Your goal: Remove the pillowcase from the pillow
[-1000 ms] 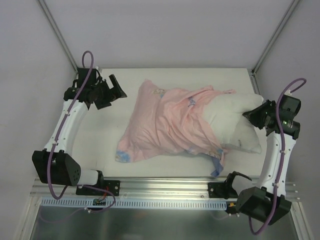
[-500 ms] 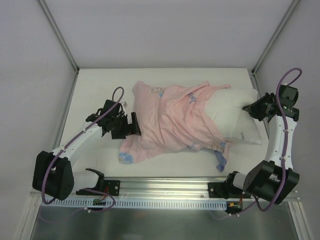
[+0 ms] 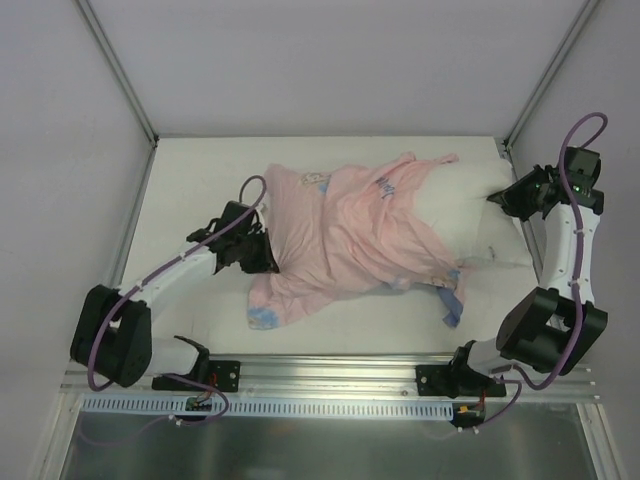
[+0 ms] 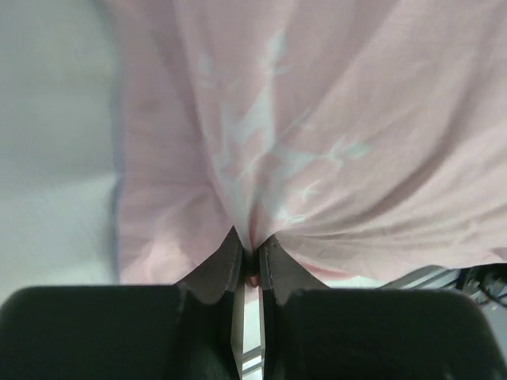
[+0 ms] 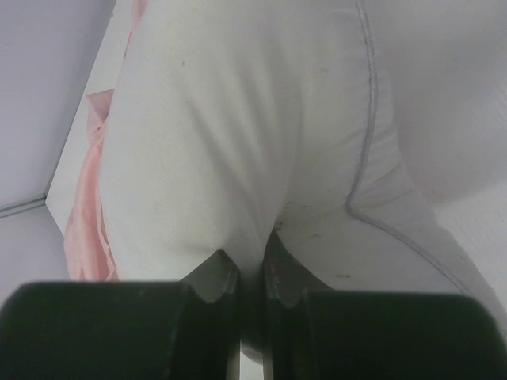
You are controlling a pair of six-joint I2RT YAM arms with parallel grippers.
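The pillowcase lies crumpled across the middle of the table, its pale pink side up, with blue patches at its lower corners. Its right part still covers the left end of the white pillow, whose right end sticks out bare. My left gripper is at the pillowcase's left edge, shut on a pinched fold of the pink fabric. My right gripper is at the pillow's far right corner, shut on a fold of the white pillow.
The white table top is bounded by frame posts at the back left and back right. A metal rail runs along the near edge between the arm bases.
My left arm swung from the back left down to the pillowcase's left edge and closed on the fabric. My right arm pulled the pillow's corner back.
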